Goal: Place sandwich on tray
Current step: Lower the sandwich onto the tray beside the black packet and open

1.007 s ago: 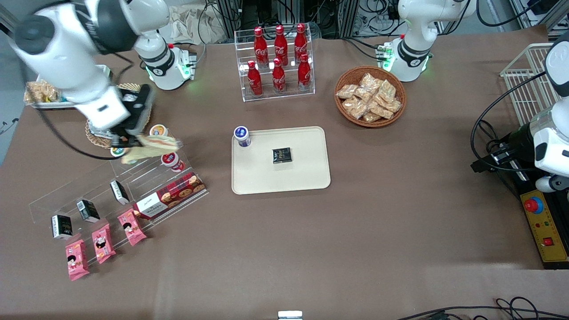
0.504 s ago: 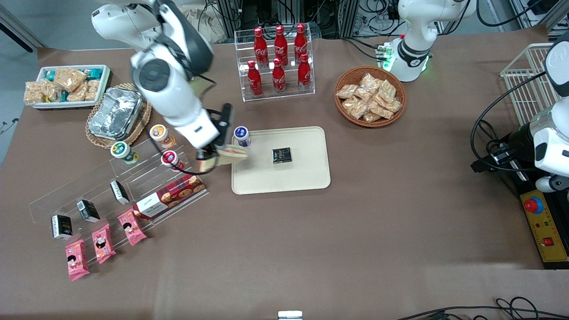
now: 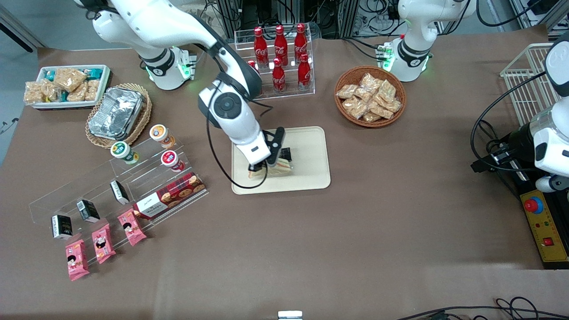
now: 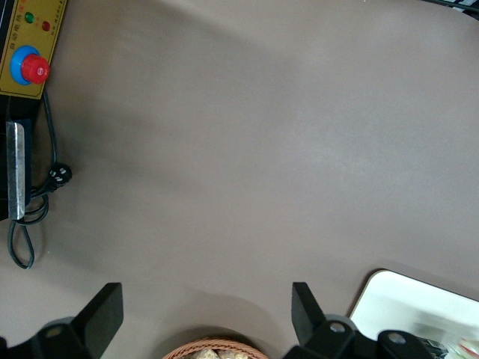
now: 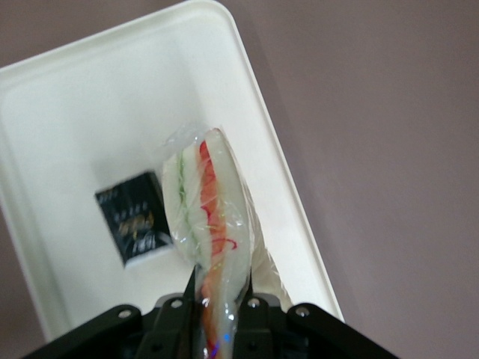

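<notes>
My gripper (image 3: 266,166) (image 5: 220,288) hangs over the cream tray (image 3: 311,173) (image 5: 90,112), shut on the sandwich (image 3: 279,168) (image 5: 208,202). The sandwich is a wedge of pale bread in clear wrap with red and green filling along its edge. It hangs just above the tray's floor, nearer the front camera than a small black packet (image 3: 284,154) (image 5: 135,217) that lies on the tray. Whether the sandwich touches the tray I cannot tell.
An acrylic rack of red cola bottles (image 3: 278,58) stands farther from the camera than the tray. A wicker basket of snack packets (image 3: 370,95) lies toward the parked arm's end. A clear stepped shelf with cups (image 3: 166,158) and a biscuit box (image 3: 171,195) sits toward the working arm's end.
My gripper has carried the sandwich from above the clear shelf and foil container sideways to over the tray. The arm now hides the blue-lidded cup at the tray's corner.
</notes>
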Robot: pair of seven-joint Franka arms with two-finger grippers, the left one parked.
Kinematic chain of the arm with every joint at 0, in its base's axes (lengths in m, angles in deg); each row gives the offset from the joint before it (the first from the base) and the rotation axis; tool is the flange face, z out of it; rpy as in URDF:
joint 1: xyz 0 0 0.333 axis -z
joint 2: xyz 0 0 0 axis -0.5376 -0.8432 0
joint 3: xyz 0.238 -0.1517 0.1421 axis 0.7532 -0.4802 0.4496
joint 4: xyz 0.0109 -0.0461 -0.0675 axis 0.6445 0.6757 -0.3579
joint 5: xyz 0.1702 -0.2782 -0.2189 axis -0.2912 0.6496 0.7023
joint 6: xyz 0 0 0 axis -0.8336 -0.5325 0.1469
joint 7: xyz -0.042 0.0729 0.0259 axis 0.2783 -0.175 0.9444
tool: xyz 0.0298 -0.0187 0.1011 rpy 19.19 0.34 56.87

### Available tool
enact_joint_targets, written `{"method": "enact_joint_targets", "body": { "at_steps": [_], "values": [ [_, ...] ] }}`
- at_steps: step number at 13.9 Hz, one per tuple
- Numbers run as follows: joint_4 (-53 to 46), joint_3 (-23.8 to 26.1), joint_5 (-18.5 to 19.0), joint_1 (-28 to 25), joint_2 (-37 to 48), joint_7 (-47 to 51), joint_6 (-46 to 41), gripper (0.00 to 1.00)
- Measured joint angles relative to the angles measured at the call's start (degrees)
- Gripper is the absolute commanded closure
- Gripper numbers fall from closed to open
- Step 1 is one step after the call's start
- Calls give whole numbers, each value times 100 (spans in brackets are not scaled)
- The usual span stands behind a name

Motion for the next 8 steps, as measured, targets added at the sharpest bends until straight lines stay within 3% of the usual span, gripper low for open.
{"method": "enact_joint_targets", "body": {
  "at_steps": [5,6,7,8],
  "values": [
    [-435,-16,0,-168,-556,235,166,100],
    [-466,-28,0,-168,-578,260,166,43],
    [-476,-40,0,-168,-588,299,172,2],
    [-477,-61,13,-167,-596,320,249,1]
  ]
}}
